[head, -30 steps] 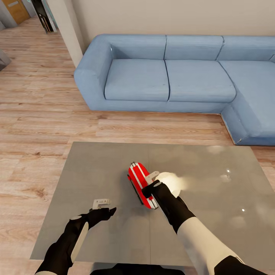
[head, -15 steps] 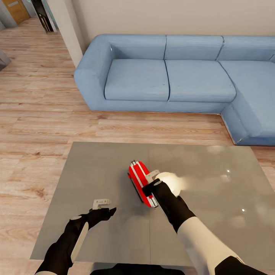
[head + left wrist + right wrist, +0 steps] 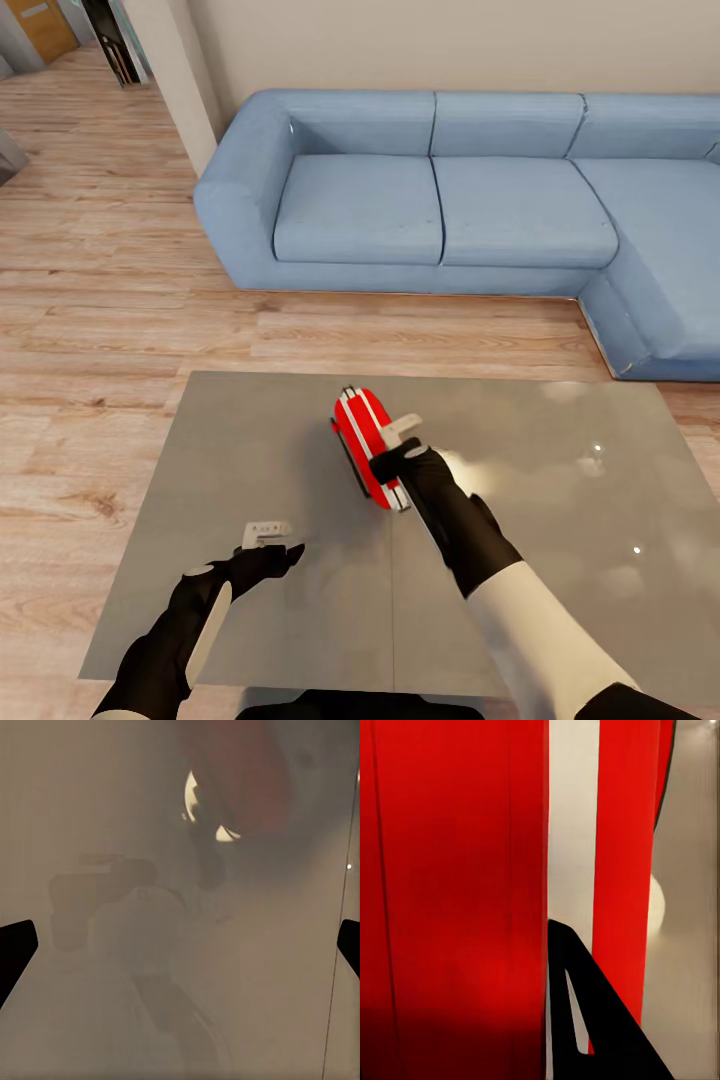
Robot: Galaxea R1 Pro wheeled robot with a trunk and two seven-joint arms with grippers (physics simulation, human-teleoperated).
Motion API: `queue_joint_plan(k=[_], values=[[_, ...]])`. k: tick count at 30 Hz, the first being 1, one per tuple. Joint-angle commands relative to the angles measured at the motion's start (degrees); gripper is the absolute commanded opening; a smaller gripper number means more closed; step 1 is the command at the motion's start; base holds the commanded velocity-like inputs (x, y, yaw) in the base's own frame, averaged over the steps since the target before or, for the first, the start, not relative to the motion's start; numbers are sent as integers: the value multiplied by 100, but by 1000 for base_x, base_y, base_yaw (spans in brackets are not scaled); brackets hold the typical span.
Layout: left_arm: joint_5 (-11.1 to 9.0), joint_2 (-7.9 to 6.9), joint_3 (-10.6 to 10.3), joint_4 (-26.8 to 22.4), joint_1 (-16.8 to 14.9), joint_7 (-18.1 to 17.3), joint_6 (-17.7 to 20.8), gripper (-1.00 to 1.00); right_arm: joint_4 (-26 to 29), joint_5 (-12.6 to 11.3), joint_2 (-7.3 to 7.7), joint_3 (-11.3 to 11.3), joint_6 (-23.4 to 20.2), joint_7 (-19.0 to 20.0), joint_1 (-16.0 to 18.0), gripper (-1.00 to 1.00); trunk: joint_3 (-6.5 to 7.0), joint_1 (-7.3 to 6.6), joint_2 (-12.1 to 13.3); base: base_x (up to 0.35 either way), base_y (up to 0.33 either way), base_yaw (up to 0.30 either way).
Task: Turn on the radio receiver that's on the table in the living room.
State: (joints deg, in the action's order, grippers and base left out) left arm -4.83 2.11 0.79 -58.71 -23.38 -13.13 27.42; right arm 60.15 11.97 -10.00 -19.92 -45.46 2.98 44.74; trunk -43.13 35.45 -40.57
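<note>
Head view, radio lift. The radio receiver [image 3: 362, 446] is held up in my right claw above the glossy grey desk [image 3: 250, 450] in the living room, the blue sofa [image 3: 440, 195] beyond it at 12 o'clock. Its long axis runs from about 11 o'clock to 5 o'clock as I look down. My right claw [image 3: 398, 447] grips the radio and carries it; in the right wrist view the red shell and white edge band [image 3: 572, 832] sit right up against the lens, with one dark finger [image 3: 600, 1020] laid across the band. I cannot tell how far this claw is spread. My left claw [image 3: 264, 534] hangs wide and empty at 7 o'clock from the radio, well apart, over bare desk. I judge the left arm the free one for reaching the dial, whose face I cannot see.
</note>
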Motion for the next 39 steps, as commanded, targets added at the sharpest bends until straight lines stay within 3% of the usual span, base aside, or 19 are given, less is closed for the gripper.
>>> queue_joint_plan(k=[1,11,34,39], values=[[0,0,0,0,0,1,0,100,118,-11,0,2,-87,1,0,-100,0,0,0,0,0,0],[0,0,0,0,0,3,0,100,919,-11,0,-2,-625,1,0,-100,0,0,0,0,0,0],[-8,0,0,-34,0,-10,0,100,1455,-54,0,-22,-889,39,-16,-100,0,0,0,0,0,0],[-45,0,0,-65,0,-48,0,100,1597,-247,194,-23,-1107,179,-25,-100,0,0,0,0,0,0]])
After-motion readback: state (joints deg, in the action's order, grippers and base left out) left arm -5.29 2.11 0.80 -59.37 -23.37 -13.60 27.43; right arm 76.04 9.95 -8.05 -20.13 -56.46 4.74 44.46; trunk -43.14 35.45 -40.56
